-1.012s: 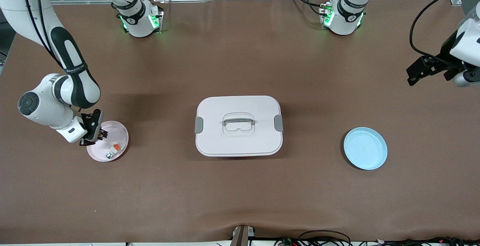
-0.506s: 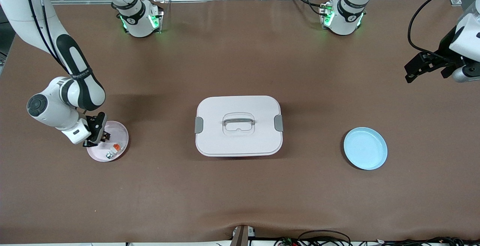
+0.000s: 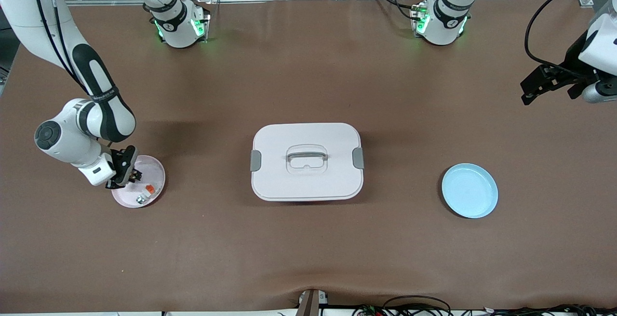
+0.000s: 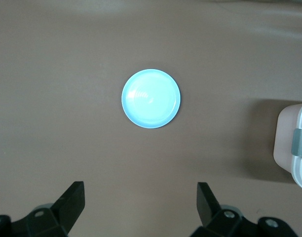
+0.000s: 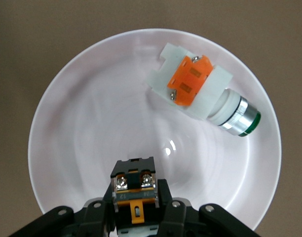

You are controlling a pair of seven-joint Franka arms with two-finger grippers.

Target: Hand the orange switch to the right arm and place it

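Two plates, lidded box | brown table

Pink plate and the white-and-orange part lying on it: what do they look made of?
Pink plate: likely glossy plastic or melamine, given its smooth surface and soft glare. White-and-orange part: apparently matte moulded plastic body with orange insert, small metal screws and a shiny metallic collar; the green tip's material is unclear.

Both arms are glossy white with rounded links; the right arm carries dark grey joint caps, a long dark grey inlay and small printed lettering on a black band. Black cables run along the upper links. Each white base glows green at its ring. The black two-finger grippers show silver screws in their finger mounts.
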